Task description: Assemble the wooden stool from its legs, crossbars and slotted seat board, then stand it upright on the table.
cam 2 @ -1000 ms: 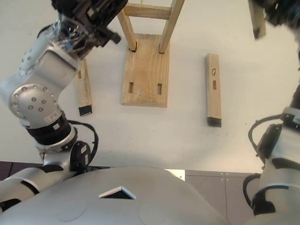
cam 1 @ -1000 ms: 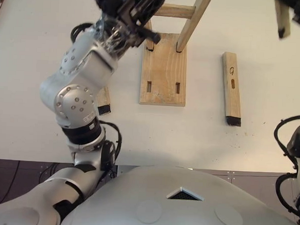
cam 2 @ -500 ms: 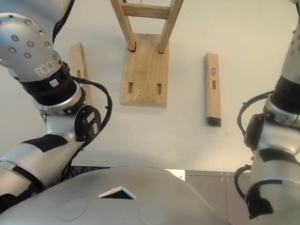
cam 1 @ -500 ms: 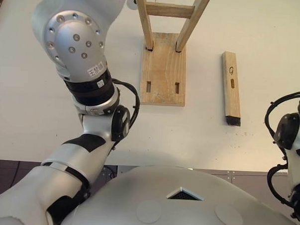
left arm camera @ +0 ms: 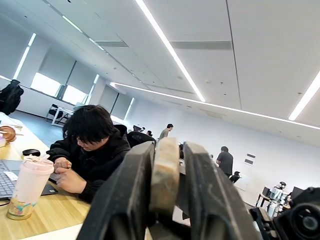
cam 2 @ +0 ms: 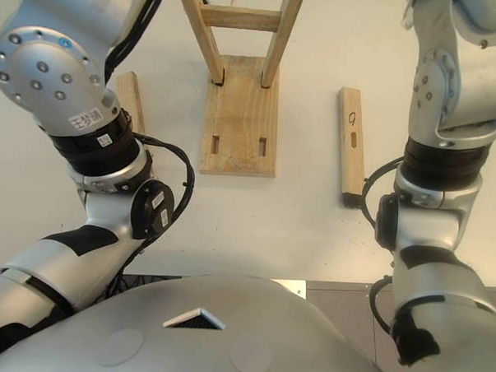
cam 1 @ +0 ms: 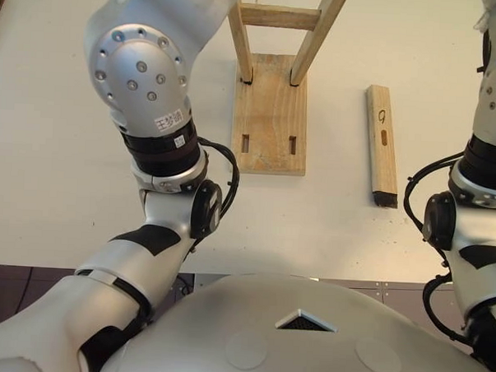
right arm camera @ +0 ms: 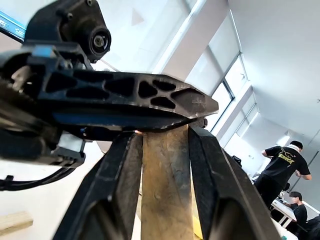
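The slotted seat board (cam 1: 270, 113) lies flat on the table. Two legs (cam 1: 242, 37) stand tilted in its far slots, joined by a crossbar (cam 1: 276, 17). A loose leg (cam 1: 382, 145) with a dark tip lies to the right of the board. Another leg (cam 2: 130, 98) lies to the board's left, partly behind my left arm. Both arms rise past the top of the eye views. My left gripper (left arm camera: 167, 145) is shut on a pale wooden piece (left arm camera: 165, 175). My right gripper (right arm camera: 165, 132) is shut on a wooden leg (right arm camera: 167, 190), whose end touches the left gripper's fingers (right arm camera: 125, 97).
My left elbow (cam 1: 142, 66) hangs over the table's left half and my right arm (cam 2: 448, 121) stands beside the loose leg. The table's near edge (cam 1: 310, 278) runs across the lower part of the eye views. A person sits at a desk in the room behind.
Both arms have swung upward. The left gripper left the standing legs and rose above the eye views. The right gripper with its leg also rose, and its arm moved inward.
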You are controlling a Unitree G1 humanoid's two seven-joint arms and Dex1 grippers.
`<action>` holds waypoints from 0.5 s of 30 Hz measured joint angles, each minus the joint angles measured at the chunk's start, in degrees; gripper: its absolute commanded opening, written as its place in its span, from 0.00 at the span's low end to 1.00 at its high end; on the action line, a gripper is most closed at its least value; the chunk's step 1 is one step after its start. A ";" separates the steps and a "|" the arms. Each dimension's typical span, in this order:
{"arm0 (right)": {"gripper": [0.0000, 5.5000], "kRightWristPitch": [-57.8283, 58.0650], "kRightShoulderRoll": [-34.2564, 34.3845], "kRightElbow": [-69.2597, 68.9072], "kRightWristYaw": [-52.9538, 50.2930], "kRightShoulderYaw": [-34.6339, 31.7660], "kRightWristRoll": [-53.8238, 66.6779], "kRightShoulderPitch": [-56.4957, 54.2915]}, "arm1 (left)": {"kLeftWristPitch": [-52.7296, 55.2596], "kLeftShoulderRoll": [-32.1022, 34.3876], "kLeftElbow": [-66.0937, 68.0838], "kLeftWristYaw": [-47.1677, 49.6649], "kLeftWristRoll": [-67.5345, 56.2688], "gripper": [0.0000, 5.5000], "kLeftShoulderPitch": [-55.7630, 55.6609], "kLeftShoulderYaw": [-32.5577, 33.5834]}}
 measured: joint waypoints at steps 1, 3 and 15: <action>0.23 0.47 -0.12 -0.03 0.14 0.01 0.45 0.06 | 0.01 0.07 -0.14 0.25 -0.09 0.10 0.24 0.01; 0.23 0.92 0.23 -0.07 0.35 -0.05 0.54 0.15 | 0.03 0.50 -0.47 0.99 -0.55 0.08 0.50 0.04; 0.43 4.27 -0.70 -1.41 1.22 0.87 0.90 0.43 | -1.22 2.62 -0.75 1.62 -0.23 0.07 1.25 -0.30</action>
